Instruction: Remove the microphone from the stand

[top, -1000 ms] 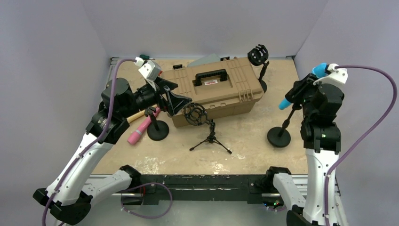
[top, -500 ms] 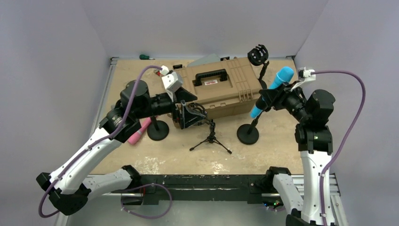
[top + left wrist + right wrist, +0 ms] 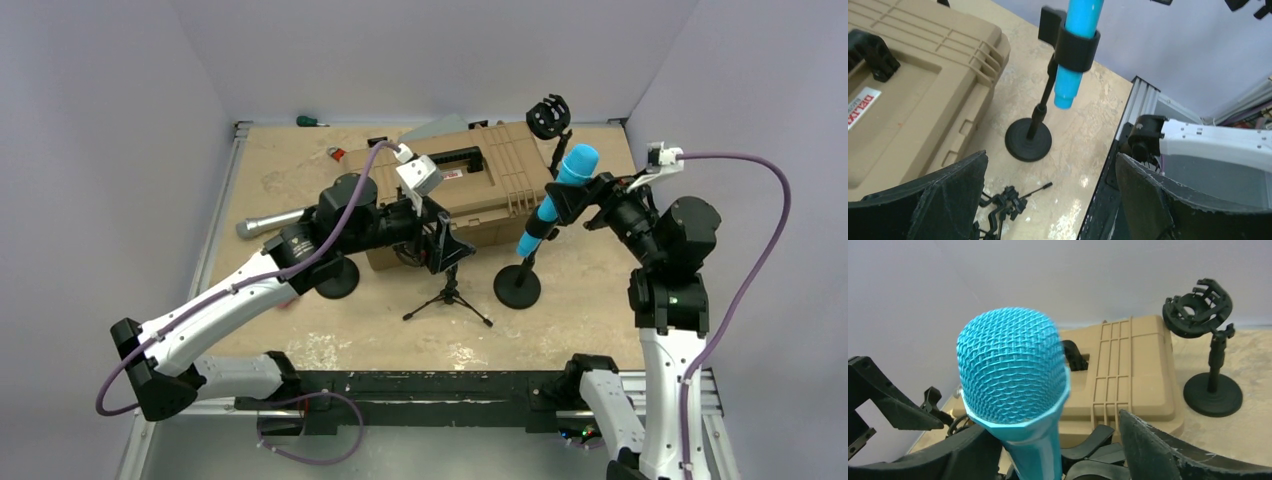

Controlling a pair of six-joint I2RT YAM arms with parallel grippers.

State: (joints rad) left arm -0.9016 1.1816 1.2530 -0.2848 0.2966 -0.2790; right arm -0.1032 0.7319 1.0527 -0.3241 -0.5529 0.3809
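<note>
Best bet: left gripper (image 3: 1051,155), jaws apart and empty, hangs above the small tripod (image 3: 1028,141) while right gripper (image 3: 588,195), closure unclear, draws the microphone (image 3: 550,205) headward out of the clip (image 3: 1077,47).

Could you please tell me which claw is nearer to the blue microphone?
Right. The right claw straddles the blue microphone; the left claw is open by the small tripod, well apart.

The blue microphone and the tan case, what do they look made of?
On the blue microphone, the head looks like woven metal mesh painted blue; the weave shows. The tan case is likely moulded matte plastic, judging by its ribs and rounded edges.
</note>
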